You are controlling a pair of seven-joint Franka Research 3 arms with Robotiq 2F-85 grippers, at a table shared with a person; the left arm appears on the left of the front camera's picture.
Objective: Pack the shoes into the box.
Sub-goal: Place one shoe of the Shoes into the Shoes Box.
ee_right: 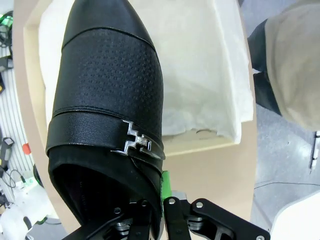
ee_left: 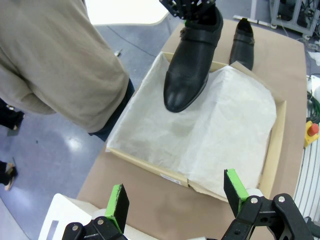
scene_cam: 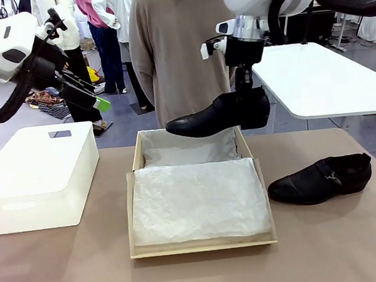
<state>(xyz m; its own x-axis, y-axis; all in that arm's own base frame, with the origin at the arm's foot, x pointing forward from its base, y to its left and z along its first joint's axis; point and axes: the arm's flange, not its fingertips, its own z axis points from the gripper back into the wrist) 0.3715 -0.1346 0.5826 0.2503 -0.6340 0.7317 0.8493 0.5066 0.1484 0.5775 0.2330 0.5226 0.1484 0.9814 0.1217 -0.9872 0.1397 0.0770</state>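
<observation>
The table (scene_cam: pixel 54 274) has a plain brown top. On its left side sits a big white bin (scene_cam: pixel 38 175). In the middle is the box (scene_cam: pixel 130 213), open, with white paper (scene_cam: pixel 197 200) lying inside it. The box's long side runs from the robot to the person (scene_cam: pixel 180 55), who stands at the far edge in a tan sweater. Behind the person is a white table (scene_cam: pixel 329 81), and the floor (ee_left: pixel 65 145) is shiny grey-blue. More people stand far back in the room.

One shoe (scene_cam: pixel 219 115) is up in the air, over the far end of the box. It does not touch the box or the paper. It hangs almost flat. Its long way goes from side to side, across the box. The pointed toe aims at the robot's left and the heel is at the right. The right gripper (scene_cam: pixel 244 82) comes down from above and pinches the back edge of this shoe, by the heel. In the right wrist view the small metal buckle (ee_right: pixel 136 142) shows on the strap.

The other shoe (scene_cam: pixel 322 180) stands on its sole on the table, to the right of the box, near it but not touching. Its toe points left at the box too.

The left gripper (scene_cam: pixel 97 100) hangs high over the left side, above the bin. Its green fingers (ee_left: pixel 117 200) are spread wide with nothing in them.
</observation>
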